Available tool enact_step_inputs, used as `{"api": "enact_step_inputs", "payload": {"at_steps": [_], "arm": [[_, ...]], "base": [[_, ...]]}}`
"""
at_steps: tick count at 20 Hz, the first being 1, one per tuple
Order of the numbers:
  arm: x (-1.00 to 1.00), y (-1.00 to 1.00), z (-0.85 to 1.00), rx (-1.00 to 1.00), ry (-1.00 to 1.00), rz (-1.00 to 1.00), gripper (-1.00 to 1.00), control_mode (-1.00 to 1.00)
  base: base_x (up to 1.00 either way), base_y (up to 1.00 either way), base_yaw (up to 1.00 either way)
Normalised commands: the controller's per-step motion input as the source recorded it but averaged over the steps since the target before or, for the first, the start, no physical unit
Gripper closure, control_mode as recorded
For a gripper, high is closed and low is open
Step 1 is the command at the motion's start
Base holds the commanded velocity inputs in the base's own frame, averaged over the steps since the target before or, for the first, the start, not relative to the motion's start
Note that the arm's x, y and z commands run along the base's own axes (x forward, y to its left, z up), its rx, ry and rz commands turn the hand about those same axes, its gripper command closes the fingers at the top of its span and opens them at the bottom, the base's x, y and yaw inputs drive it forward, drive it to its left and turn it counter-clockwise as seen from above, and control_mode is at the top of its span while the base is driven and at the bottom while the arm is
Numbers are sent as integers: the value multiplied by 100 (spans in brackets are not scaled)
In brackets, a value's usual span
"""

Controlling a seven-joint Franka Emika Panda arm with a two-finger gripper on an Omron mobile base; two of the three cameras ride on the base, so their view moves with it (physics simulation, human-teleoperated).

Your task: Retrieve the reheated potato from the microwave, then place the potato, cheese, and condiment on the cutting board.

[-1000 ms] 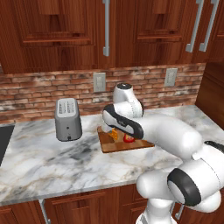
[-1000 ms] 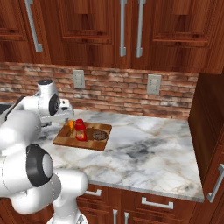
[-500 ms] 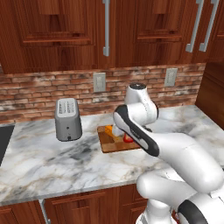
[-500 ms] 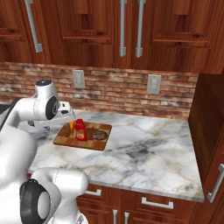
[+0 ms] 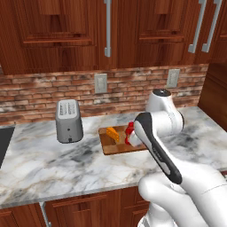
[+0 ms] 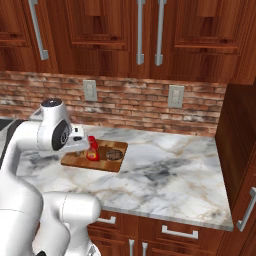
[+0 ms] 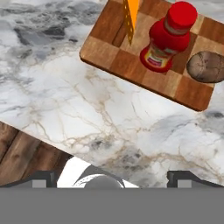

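Wooden board [image 7: 131,57] on marble counter [image 7: 87,118] w/ bottle [image 7: 168,37] upright mid-board, cheese [image 7: 130,15] beside it, potato [image 7: 208,66] at other end. Gripper [image 7: 111,177] spread wide, empty, over counter near board.

Marble counter [image 5: 53,164]: white stone with grey and tan veining, set over wooden drawers and backed by a brick wall. Standing directly on it: a silver two-slot toaster [image 5: 68,120] towards the left, upright, and to its right, a little apart, a checkered wooden cutting board [image 7: 131,57] lying flat near the wall. A black surface [image 5: 4,142] adjoins the counter's far left end.
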Motion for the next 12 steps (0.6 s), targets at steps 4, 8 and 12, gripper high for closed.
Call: {"api": "enact_step_inputs", "payload": {"at_steps": [4, 8, 12], "arm": [[-58, -42, 21, 3, 0, -9, -100, -100], [-58, -27, 22, 0, 0, -3, -100, -100], [-61, -18, 25, 0, 0, -1, -100, -100]], "base": [[0, 0, 0], [0, 0, 0], [0, 0, 0]]}}
